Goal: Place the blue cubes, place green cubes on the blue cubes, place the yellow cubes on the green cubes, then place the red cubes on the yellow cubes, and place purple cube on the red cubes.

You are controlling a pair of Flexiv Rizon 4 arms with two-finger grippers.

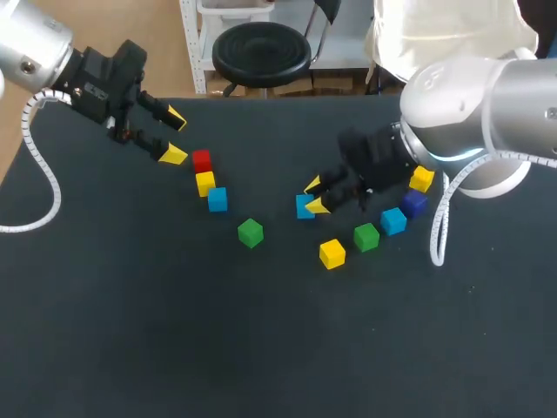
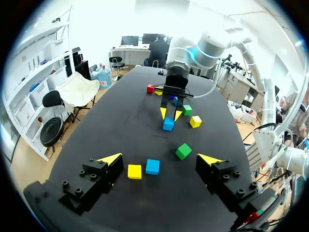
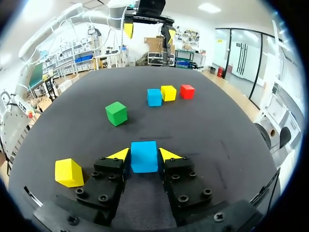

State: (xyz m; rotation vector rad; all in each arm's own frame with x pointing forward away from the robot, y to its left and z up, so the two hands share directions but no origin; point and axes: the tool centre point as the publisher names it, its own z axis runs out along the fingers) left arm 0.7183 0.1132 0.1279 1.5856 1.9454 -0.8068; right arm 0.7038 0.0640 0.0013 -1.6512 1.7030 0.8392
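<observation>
We found no layer stacked: our right gripper [image 3: 145,153] had its jaws clamped on a blue cube [image 3: 144,160] near mid-table, our left gripper [image 1: 174,137] hung jaws apart beside the red cube [image 1: 202,160], and the green cubes [image 1: 250,232], yellow cubes [image 1: 332,253] and purple cube [image 1: 414,203] lay unstacked.

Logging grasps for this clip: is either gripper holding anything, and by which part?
The right gripper grips a blue cube by its two opposite side faces; the left gripper is open and empty.
</observation>
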